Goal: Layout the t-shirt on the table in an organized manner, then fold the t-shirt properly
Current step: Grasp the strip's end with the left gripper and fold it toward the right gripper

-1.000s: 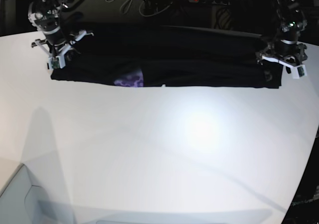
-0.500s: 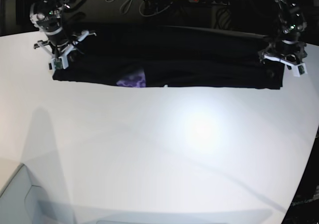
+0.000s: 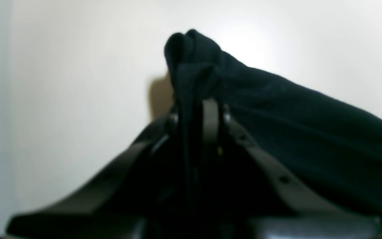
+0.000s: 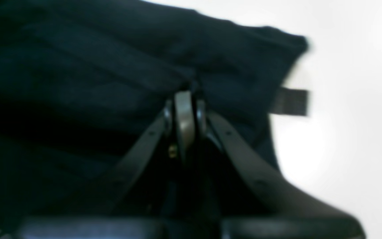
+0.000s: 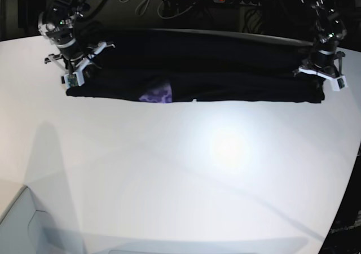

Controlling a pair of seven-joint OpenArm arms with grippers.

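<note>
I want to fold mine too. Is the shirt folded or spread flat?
Folded: the t-shirt lies as a long doubled band across the table.

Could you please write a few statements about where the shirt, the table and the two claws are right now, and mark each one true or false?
1. The t-shirt lies stretched in a long band along the far side of the table. True.
2. The left claw is closed on a bunch of shirt cloth. True.
3. The right claw is wide open above bare table. False: it is shut on the shirt.
4. A purple print shows at the shirt's near edge. True.
5. The shirt lies crumpled at the table's middle. False: the middle is bare.
</note>
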